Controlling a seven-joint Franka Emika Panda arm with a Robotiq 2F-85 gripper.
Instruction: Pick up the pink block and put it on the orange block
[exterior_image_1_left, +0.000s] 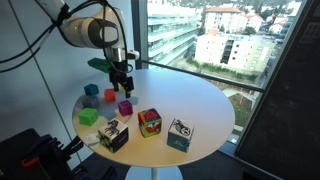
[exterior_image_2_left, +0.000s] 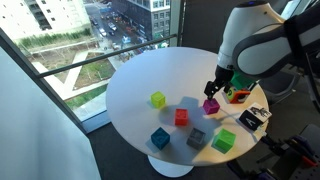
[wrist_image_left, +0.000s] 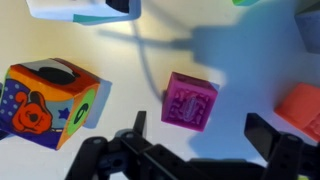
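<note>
**A:** The end effector (exterior_image_1_left: 121, 84): how does it stand?

**B:** Its jaws are spread wide and it holds nothing. The wrist view shows only the two dark fingers (wrist_image_left: 268, 135) rising from the bottom edge; the rest is cut off.

**A:** What else is hard to make out?

**B:** The right edge of the wrist view cuts through the small plain orange-red block (wrist_image_left: 302, 108), so only a corner shows. A white and teal object (wrist_image_left: 85, 8) at the top edge is cut off too much to name. The large multicoloured patterned cube (wrist_image_left: 50, 100) on the left is easy to read.

**A:** And the small plain magenta-pink block (wrist_image_left: 189, 101)?

**B:** It sits flat on the round white bench (exterior_image_1_left: 205, 100). In the wrist view it lies in the gap between the fingers, touching neither. In both exterior views the end effector hangs just above the magenta-pink block (exterior_image_2_left: 211, 104), clear of it. The orange-red block (exterior_image_2_left: 182, 116) lies near it on the bench, apart from it.
</note>
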